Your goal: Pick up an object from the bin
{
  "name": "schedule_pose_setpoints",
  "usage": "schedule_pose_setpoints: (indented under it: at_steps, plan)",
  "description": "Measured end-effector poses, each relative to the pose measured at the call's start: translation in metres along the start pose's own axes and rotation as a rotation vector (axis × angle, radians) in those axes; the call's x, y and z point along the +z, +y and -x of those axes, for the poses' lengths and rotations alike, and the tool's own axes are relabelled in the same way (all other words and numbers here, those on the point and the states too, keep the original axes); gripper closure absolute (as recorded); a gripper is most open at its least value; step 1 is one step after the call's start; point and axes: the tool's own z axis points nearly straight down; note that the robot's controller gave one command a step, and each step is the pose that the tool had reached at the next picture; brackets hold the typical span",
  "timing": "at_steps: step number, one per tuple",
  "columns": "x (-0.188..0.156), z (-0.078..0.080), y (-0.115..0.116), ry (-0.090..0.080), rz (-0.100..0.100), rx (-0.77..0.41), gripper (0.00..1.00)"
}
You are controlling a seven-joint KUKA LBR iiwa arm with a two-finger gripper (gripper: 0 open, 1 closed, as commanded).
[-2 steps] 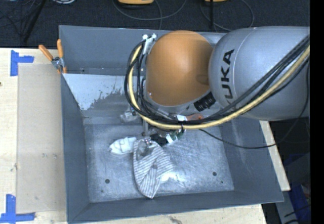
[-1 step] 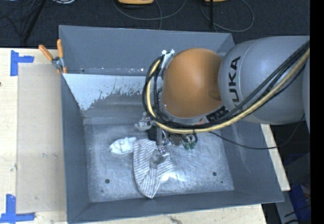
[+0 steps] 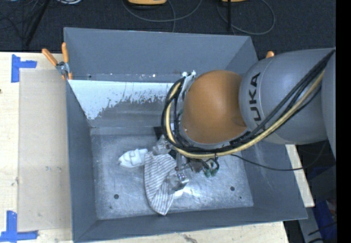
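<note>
My gripper [image 3: 178,179] is down on the bin floor, right of centre, its tip on the upper right part of a grey checked cloth [image 3: 156,184] that lies crumpled and stretches toward the front wall. A small white crumpled object [image 3: 133,157] lies just left of the cloth's upper end. A small green piece [image 3: 210,169] peeks out under the wrist, to the right of the gripper.
The arm, with its orange dome and looped cables, hangs over the right half of the bin and hides what lies below it. The bin's sloped back wall rises behind the things.
</note>
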Motion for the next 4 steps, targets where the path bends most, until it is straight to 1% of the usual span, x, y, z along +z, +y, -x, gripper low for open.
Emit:
schedule_pose_setpoints:
  at_steps: [1, 2, 3, 4]
  plan:
    - [0.006, 0.000, 0.011, -0.004, 0.002, -0.008, 0.00]
    - [0.060, -0.008, -0.003, -0.003, 0.005, -0.241, 1.00]
    - [0.060, -0.008, -0.004, -0.003, 0.005, -0.240, 1.00]
    - [-0.058, -0.008, -0.016, -0.006, 0.004, -0.335, 1.00]
